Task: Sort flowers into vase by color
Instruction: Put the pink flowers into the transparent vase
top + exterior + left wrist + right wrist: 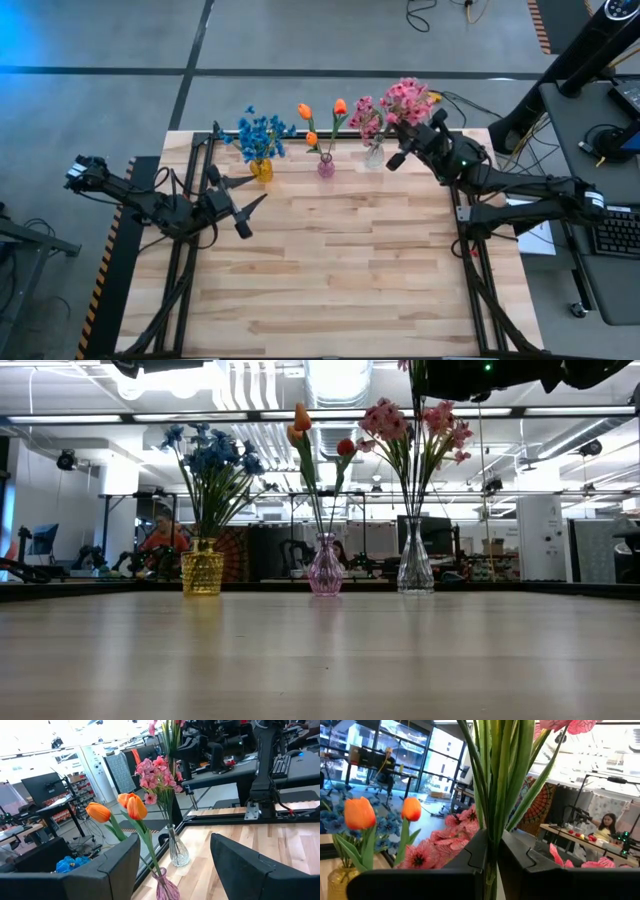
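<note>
the right gripper is hovering over the clear vase at the tabletop's far edge w/ jaws clamping a bunch of pink flower stems. the stems are running upright, long axis pointing down at the vase mouth right below. the left gripper is idling well apart, jaws open & empty; blue flowers & orange flowers are sitting in their own vases.

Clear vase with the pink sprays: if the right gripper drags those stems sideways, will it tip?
Probably. The clear vase is tall and narrow with a small foot, and the pink sprays stand high above it. The right gripper, shut on their stems, has leverage. The glass likely tips rather than slides on the smooth table.
</note>
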Robot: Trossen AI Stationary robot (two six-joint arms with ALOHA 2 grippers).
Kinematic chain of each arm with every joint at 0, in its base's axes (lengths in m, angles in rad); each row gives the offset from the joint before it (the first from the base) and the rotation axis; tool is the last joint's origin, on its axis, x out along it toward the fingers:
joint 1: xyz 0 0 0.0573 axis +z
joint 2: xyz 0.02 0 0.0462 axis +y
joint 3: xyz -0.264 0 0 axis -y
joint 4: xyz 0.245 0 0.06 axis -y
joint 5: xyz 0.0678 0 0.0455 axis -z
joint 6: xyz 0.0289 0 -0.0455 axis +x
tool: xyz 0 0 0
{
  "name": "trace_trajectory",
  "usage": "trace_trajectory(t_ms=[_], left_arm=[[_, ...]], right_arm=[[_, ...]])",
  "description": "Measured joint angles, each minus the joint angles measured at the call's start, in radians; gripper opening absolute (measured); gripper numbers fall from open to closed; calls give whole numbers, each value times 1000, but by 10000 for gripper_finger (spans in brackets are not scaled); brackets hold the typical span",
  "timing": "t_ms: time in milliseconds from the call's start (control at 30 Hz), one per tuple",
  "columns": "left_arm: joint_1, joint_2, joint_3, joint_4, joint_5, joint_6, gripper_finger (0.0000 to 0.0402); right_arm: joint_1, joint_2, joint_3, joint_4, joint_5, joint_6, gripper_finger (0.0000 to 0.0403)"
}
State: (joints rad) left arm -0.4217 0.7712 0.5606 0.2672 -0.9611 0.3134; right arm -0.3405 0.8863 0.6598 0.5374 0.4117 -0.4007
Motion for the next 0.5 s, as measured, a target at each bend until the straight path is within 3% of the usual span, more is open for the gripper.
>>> trace_trajectory(t_ms=[500], left_arm=[[0,0,0,-1,0,0,224]], right_arm=[[-27,18,0,0,0,0,26]])
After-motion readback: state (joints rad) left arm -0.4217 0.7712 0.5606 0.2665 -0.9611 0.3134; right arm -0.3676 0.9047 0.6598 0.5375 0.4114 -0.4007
